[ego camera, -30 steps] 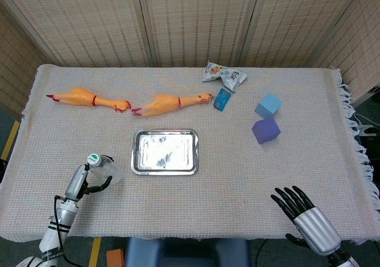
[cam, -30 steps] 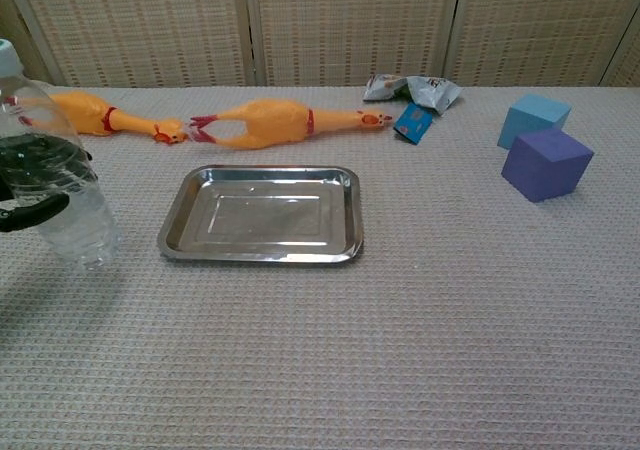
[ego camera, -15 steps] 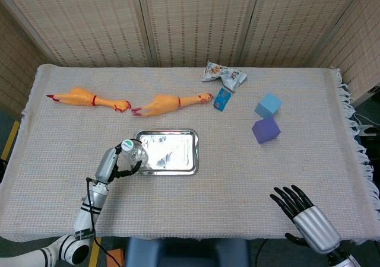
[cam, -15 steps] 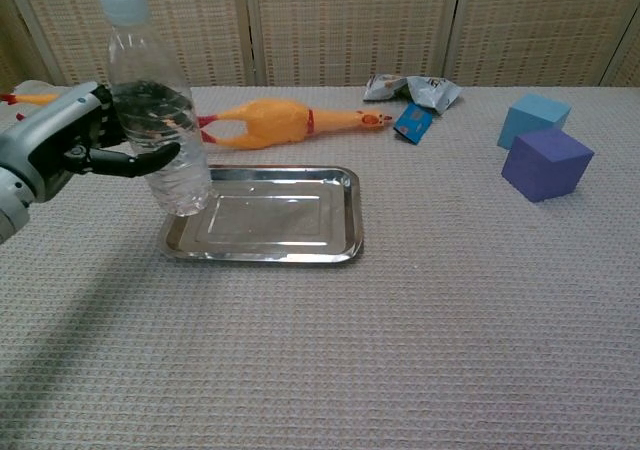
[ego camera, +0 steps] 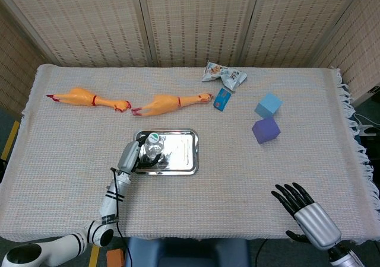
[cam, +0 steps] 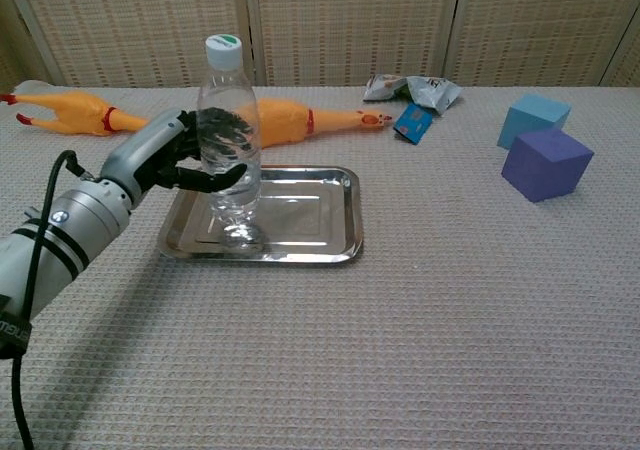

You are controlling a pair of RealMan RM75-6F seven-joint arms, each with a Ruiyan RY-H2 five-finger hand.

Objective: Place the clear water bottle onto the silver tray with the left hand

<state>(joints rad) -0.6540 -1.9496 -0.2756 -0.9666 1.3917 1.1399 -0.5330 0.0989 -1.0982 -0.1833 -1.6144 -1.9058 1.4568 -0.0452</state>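
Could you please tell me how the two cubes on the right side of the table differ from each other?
The light blue cube is pale sky blue; the purple cube is a darker violet. The light blue cube sits farther back on the table, while the purple cube stands nearer the robot and partly overlaps it in the chest view. Both are plain, matte blocks resting on the woven cloth.

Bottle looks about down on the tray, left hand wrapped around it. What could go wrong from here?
1. The bottle is tall and narrow, standing upright near the tray's left part; a sideways pull as the left hand lets go could tip it.
2. Its base sits close to the raised rim; set on the rim's slope, it may rock or slide.
3. If it falls forward, it could hit the rubber chicken behind the tray.
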